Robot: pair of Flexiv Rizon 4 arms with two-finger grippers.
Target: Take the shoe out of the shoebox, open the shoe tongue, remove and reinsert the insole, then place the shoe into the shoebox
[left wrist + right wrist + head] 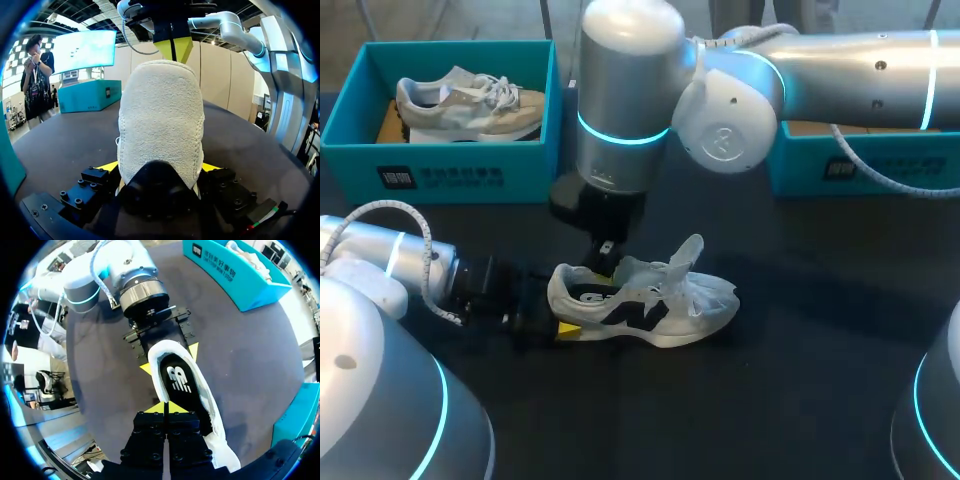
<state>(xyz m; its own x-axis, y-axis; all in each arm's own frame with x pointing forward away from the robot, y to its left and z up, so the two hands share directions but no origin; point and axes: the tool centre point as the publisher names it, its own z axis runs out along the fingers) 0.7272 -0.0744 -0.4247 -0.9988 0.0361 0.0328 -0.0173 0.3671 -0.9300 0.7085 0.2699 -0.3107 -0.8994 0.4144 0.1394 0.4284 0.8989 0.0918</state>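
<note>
My left pincer [160,167] clenches the heel of the shoe [650,305], which lies on the worktop [800,380] outside the shoebox [440,170]. My right pincer [165,407], tips pressed together, hangs over the insole [177,377]. Next, I judge, I must pinch and lift it.

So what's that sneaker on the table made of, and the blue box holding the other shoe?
The sneaker looks like pale mesh fabric. Its heel shows a nubby, towel-like weave, perhaps suede or terry. The insole looks like matte black foam. The teal shoebox seems to be matte printed cardboard, given its thin flat walls.
</note>
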